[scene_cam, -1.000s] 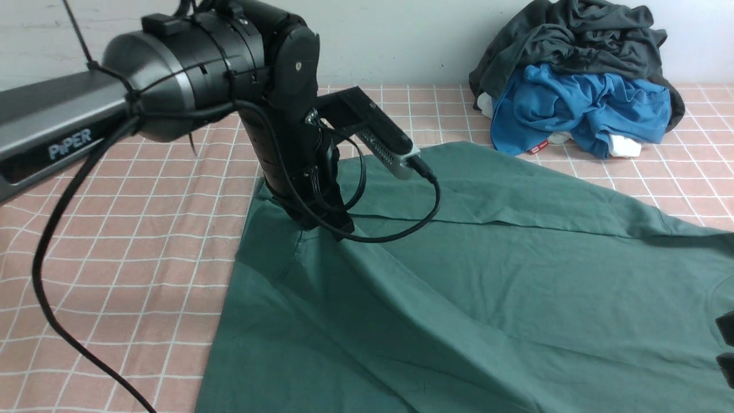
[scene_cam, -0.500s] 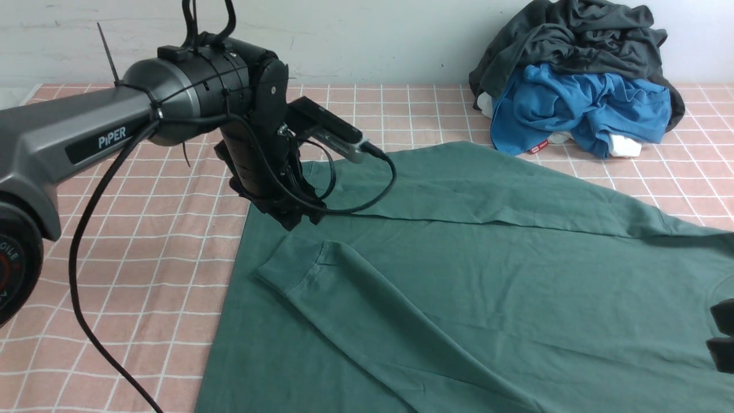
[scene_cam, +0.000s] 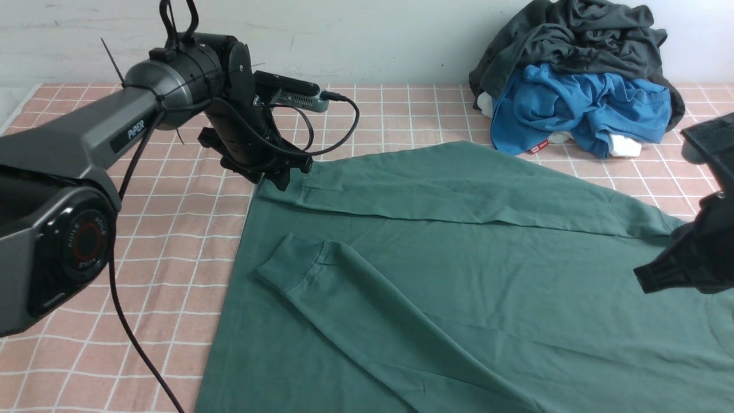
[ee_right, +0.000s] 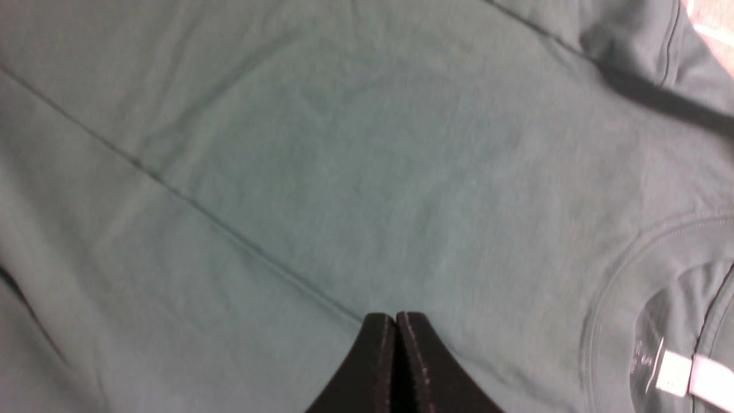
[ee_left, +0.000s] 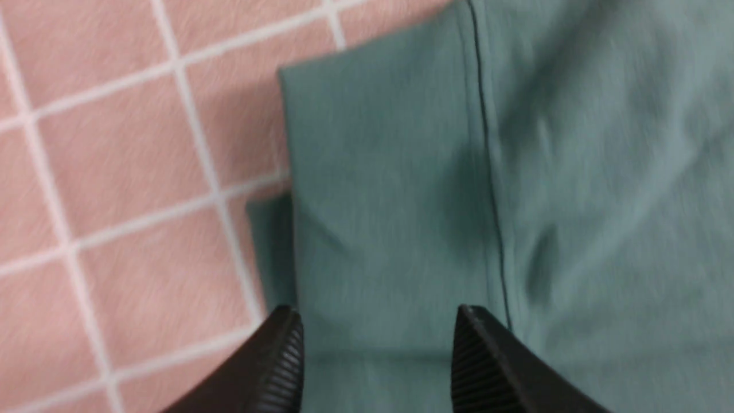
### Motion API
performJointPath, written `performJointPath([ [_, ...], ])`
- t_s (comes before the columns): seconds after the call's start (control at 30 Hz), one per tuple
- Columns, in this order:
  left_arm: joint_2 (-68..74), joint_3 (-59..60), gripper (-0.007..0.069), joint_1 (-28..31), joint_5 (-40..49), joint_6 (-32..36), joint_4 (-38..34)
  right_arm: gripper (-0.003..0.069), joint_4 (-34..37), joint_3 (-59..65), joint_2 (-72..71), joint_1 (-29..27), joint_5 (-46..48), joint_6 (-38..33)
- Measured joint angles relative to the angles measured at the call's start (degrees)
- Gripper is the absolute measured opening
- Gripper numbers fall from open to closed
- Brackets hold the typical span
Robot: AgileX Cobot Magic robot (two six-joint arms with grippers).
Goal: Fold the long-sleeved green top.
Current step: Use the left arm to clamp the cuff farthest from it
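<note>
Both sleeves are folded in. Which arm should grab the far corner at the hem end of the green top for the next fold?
Left. The left fingers stand open directly over that corner of the green top. The right fingers are shut and hover by the collar, at the opposite end.

Top spread on tablecloth; clothes pile behind, right; left hand above far-left cuff.

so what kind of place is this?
Probably a robot-lab folding bench: left arm over a pink checked tablecloth, the green long-sleeved top laid out, and a heap of grey and blue clothes against the plain wall.
</note>
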Motion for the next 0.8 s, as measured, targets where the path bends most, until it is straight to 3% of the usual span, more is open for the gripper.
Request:
performJointPath([
  [0.13,4.0,-4.6,0.0336,0.0,0.1,0.0,0.2,-0.0014,0.0,-0.9,1.2,0.0,0.1,0.0],
  [0.8,5.1,-5.3,0.0336,0.5,0.4,0.0,1.1,-0.0014,-0.2,-0.9,1.2,0.0,0.8,0.0],
])
